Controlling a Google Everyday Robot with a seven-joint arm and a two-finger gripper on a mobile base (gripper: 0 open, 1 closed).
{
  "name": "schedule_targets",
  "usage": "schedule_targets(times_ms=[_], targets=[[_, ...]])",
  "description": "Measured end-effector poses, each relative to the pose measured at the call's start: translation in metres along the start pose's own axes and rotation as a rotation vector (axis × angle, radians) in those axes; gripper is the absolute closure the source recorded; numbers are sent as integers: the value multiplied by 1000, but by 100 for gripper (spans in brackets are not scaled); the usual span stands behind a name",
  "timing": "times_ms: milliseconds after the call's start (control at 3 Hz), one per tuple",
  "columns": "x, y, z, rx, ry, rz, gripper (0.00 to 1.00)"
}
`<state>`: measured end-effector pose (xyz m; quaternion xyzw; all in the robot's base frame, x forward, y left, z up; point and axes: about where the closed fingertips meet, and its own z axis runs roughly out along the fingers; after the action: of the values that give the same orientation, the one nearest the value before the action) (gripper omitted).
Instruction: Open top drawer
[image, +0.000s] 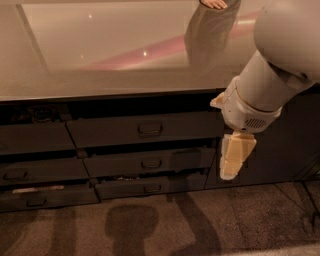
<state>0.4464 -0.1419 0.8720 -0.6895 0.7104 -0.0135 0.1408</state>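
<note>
The top drawer sits at the 9 o'clock side of centre, directly under the counter's edge. It has a flat, matte, dark grey rectangular front with a small dark loop handle at its middle and a dark gap above it. Below it are two shallower, narrower drawers with like handles, the lower one showing a thin line of pale clutter at its top edge. At 9 o'clock a left stack of shorter drawer fronts carries the same handles, with a pale strip lying across the lowest gap. The gripper hangs at 3 o'clock, just right of the top drawer's right end. It is a cream, ridged, blocky piece pointing down beneath a smooth white rounded wrist housing with a small vent grille. The gripper is fully apart. The counter is glossy and pale, reflecting a pink streak, and a hand rests at its 12 o'clock edge. The floor is mottled brown and shadowed.
</note>
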Motion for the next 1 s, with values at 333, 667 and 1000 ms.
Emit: schedule_targets(times_ms=[333,667,1000], targets=[[0,0,0,0,0,0,0],[1,3,-1,28,20,-16,0],[6,27,-7,125,75,-118,0]])
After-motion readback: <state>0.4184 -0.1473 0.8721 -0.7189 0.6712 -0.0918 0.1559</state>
